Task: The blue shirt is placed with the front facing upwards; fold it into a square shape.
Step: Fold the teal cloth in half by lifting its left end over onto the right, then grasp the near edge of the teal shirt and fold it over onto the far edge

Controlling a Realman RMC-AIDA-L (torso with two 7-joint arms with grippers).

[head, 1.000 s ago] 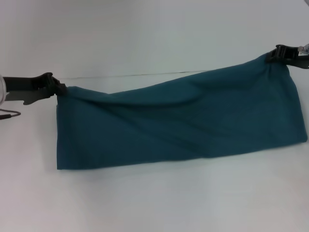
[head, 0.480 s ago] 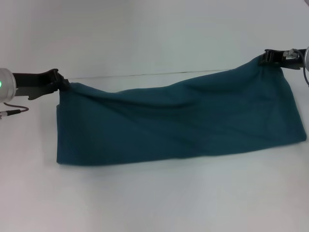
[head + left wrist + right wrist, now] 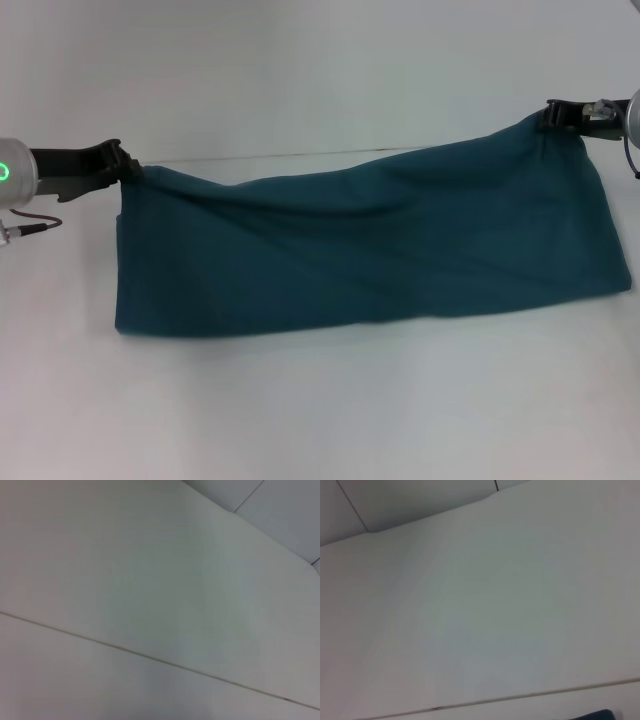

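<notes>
The blue shirt (image 3: 370,245) is seen stretched as a long folded band across the white table (image 3: 320,410), its lower edge lying on the surface and its two upper corners lifted. The upper corner on the robot's left is clamped in the left gripper (image 3: 124,170), and the higher corner far on the right is pinched in the right gripper (image 3: 553,114). In the right wrist view only a sliver of the teal cloth (image 3: 594,715) is shown at the frame's edge; in the left wrist view only bare table is shown.
</notes>
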